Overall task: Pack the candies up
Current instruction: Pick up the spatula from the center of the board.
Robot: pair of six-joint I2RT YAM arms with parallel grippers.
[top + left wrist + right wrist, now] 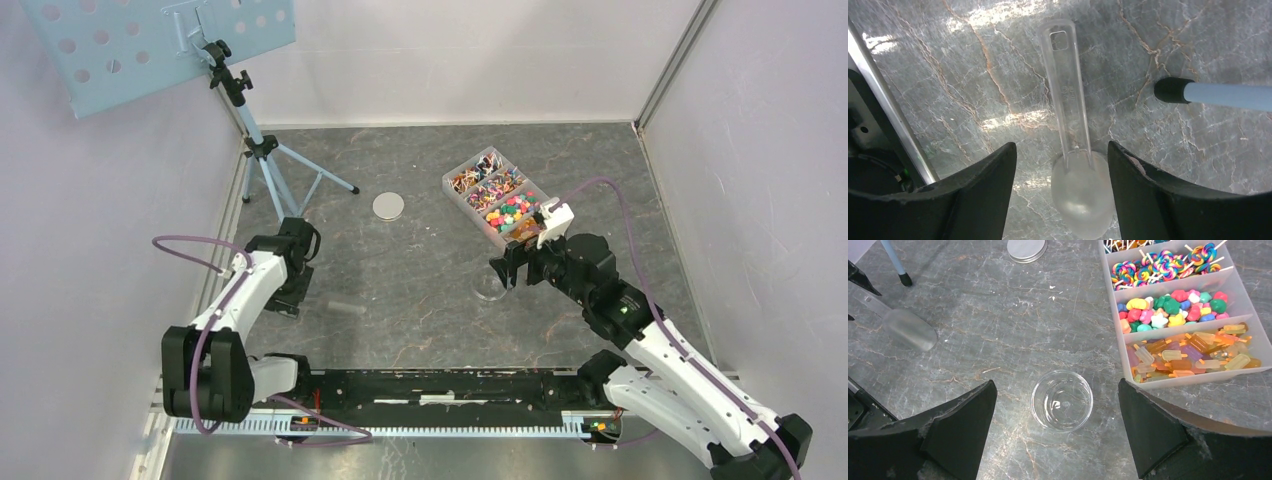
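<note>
The candies [1173,307] are being kept in a clear divided tray [1193,382] on the grey marbled table [998,305]. They are sorted by compartment: swirled lollipops second farthest, star and round sweets in the middle, amber and yellow ice-lolly shapes nearest. The right gripper [1057,390] is being held above a clear round cup [1062,401] standing just beside the tray, its jaws spread wide and gripping nothing. The left gripper [1060,150] is being held low over a clear plastic scoop [1068,100] lying flat on the table. Its jaws are apart, straddling the point where handle meets bowl. A gap is showing at one finger, while contact at the other cannot be told
</note>
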